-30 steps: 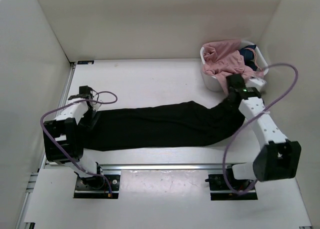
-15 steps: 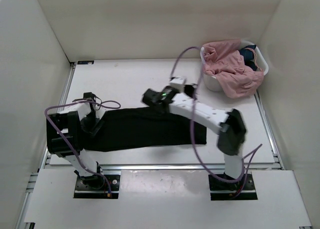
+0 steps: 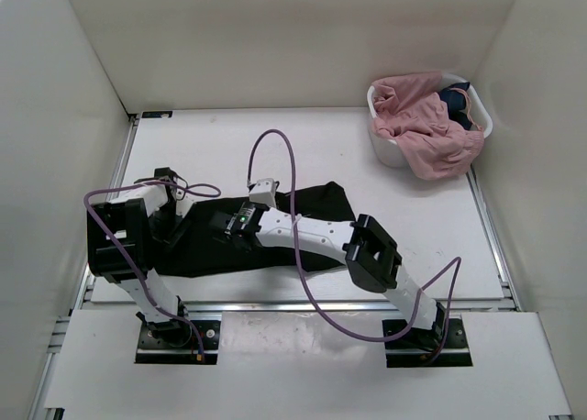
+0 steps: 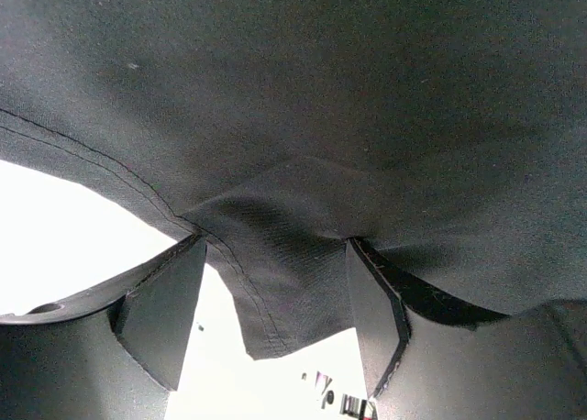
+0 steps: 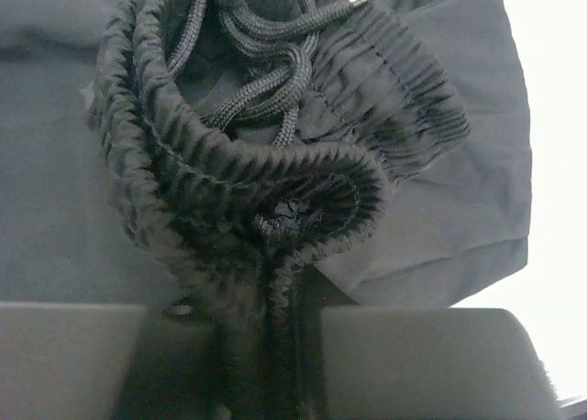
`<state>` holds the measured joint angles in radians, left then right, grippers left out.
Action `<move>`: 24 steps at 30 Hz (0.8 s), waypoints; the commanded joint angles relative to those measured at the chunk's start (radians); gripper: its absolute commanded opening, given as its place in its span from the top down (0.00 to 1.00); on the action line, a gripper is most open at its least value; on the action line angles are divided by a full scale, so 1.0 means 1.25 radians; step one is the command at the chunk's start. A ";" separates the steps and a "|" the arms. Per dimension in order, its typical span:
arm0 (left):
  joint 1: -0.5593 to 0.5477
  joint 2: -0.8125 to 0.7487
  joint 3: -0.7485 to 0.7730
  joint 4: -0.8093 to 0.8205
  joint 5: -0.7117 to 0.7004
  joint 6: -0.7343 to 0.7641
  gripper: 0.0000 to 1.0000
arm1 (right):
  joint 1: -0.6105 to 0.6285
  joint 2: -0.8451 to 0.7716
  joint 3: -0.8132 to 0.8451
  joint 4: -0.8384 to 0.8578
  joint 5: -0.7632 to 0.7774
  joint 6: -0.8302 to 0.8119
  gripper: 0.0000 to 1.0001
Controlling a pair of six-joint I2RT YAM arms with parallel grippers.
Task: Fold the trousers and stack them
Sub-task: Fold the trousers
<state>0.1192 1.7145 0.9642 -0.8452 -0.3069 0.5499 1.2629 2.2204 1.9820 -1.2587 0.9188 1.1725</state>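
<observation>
1. My right gripper (image 5: 275, 342) is starting to let go of the elastic waistband (image 5: 275, 177) of the black trousers (image 3: 316, 200). The ribbed band is bunched into a loop just above my fingers, with the drawstring (image 5: 266, 49) coiled inside it.
2. My left gripper (image 4: 271, 337) stands part open at a fold of the same cloth near a stitched hem (image 4: 220, 255). The fabric fills the gap between the fingers and touches both.
3. In the overhead view my right arm reaches across to the left half of the bench (image 3: 229, 145), so the waistband sits near the left gripper. The trousers lie as a short, doubled dark shape between the two arms, with one lobe sticking out toward the far right.
4. I judge this to be the first fold, waist end over leg end, well along but not set down.
5. Next I would lower the waistband onto the leg ends, line the edges up, then let go fully with the right gripper without dragging the top layer back. The bunched band may need flattening.
6. The white basket (image 3: 393, 152) holding a pink garment (image 3: 422, 127) stands well apart at the far right.
</observation>
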 commanded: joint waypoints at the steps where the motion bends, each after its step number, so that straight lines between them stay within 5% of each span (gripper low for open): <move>1: 0.000 0.018 -0.010 0.090 0.022 -0.029 0.27 | 0.001 0.009 0.004 0.092 -0.033 -0.102 0.66; 5: 0.000 0.009 -0.002 0.080 0.022 -0.036 0.27 | 0.036 -0.015 0.034 0.208 -0.049 -0.307 0.31; 10: 0.000 -0.017 0.040 0.055 0.022 -0.068 0.25 | 0.123 -0.090 0.023 0.376 -0.170 -0.666 0.24; 14: 0.000 -0.077 0.083 0.038 0.015 -0.086 0.24 | 0.124 -0.214 -0.102 0.404 -0.227 -0.624 0.27; 18: 0.000 -0.149 0.155 0.009 0.025 -0.073 0.22 | 0.124 -0.354 -0.289 0.440 -0.140 -0.532 0.31; 22: -0.011 -0.211 0.276 -0.098 0.118 0.000 0.20 | 0.060 -0.509 -0.456 0.457 -0.101 -0.389 0.36; 24: -0.045 -0.211 0.384 -0.178 0.252 0.012 0.20 | -0.019 -0.539 -0.516 0.426 -0.118 -0.328 0.36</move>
<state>0.1112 1.5166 1.3144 -0.9340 -0.1936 0.5167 1.3487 1.5887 1.4223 -0.7231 0.7357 0.6086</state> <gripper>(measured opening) 0.794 0.643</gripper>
